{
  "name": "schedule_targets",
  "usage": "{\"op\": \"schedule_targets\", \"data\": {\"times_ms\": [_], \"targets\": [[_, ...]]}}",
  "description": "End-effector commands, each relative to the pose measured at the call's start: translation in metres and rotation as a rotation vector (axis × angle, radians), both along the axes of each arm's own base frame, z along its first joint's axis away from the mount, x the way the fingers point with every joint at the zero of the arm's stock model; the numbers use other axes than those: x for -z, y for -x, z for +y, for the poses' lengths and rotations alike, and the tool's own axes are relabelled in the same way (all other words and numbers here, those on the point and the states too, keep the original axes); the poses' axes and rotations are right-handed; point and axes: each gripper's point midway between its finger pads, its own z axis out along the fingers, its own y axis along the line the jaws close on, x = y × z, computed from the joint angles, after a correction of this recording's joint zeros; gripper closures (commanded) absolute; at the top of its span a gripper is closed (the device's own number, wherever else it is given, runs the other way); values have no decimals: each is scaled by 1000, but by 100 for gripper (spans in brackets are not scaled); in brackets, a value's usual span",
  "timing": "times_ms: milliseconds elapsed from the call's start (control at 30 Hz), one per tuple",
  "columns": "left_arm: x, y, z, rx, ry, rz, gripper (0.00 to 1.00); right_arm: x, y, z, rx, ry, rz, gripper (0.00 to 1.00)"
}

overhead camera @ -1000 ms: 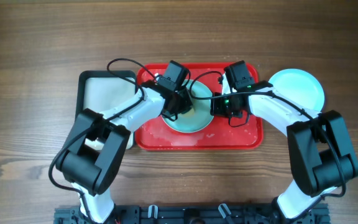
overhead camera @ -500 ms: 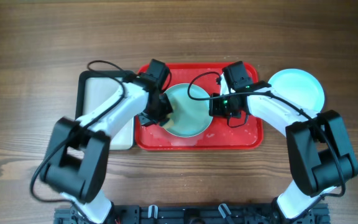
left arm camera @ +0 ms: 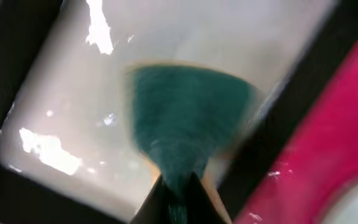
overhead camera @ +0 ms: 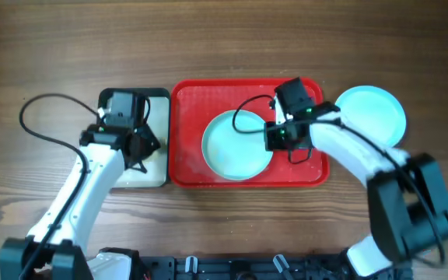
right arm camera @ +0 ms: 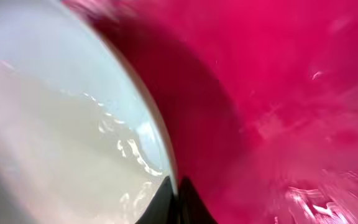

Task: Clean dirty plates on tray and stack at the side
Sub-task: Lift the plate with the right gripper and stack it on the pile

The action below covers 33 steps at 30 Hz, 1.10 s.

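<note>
Overhead view of two robot arms at a wooden desk (overhead camera: 53,47). The left end effector (overhead camera: 136,145) has left the red tray (overhead camera: 187,105), where it was over the plate a second ago. It now hangs to that tray's left, above the black-rimmed tray (overhead camera: 155,92). Its wrist view shows its fingers clamped on a green sponge (left arm camera: 188,115), which sticks out ahead of the fingertips over the wet, pale inside of that tray (the view is blurred, so whether the sponge touches the bottom cannot be told).

With that arm gone, the pale blue plate (overhead camera: 236,146) is being lifted off the middle of the red tray. From above its face looks plain, with no dirt visible. The right end effector (overhead camera: 278,137) sits at the plate's right edge as before. Its wrist view shows the fingertips drawn together on the plate's rim, with the plate to their left and wet red tray to their right. A second plate (overhead camera: 373,113), also pale, rests on the desk beyond the right end effector, just outside the tray's right edge.

Judged from this, the scrubbing of this plate is probably finished and the sponge is being parked or rinsed. The likely next step is for the right arm to carry the plate to the second plate. The wet rim could slip in so thin a pinch
</note>
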Motion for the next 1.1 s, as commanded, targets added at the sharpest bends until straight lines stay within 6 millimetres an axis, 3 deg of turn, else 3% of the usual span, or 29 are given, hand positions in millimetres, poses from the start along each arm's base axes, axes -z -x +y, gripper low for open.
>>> {"op": "schedule_targets", "data": {"times_ms": [0,67,100,133,167,233,300,400,533,1067], "targets": [[14,2,16,-23,-45,-5,85,-73,-15,-18,69,175,-302,96],[13,-1,14,-25,-19,-17,65,-104,-15,-25,100,238,-423,96],[12,-1,10,-18,5,-18,60,-118,-15,-28,111,272,-482,96],[10,-2,7,-13,19,-24,55,-125,-15,-29,116,293,-516,96],[4,-5,2,-1,45,-36,44,-135,-13,-31,121,338,-564,96],[-14,-12,-13,55,120,-78,16,-147,-7,-34,117,455,-637,96],[-38,-19,-24,96,176,-139,0,-162,2,-30,99,570,-732,96],[-61,-19,-27,109,196,-208,0,-187,11,-22,94,684,-872,96],[-61,-13,-27,107,196,-193,0,-216,26,-11,61,813,-1016,96],[-61,-13,-27,107,196,-193,0,-219,25,-8,59,811,-1029,96]]}}
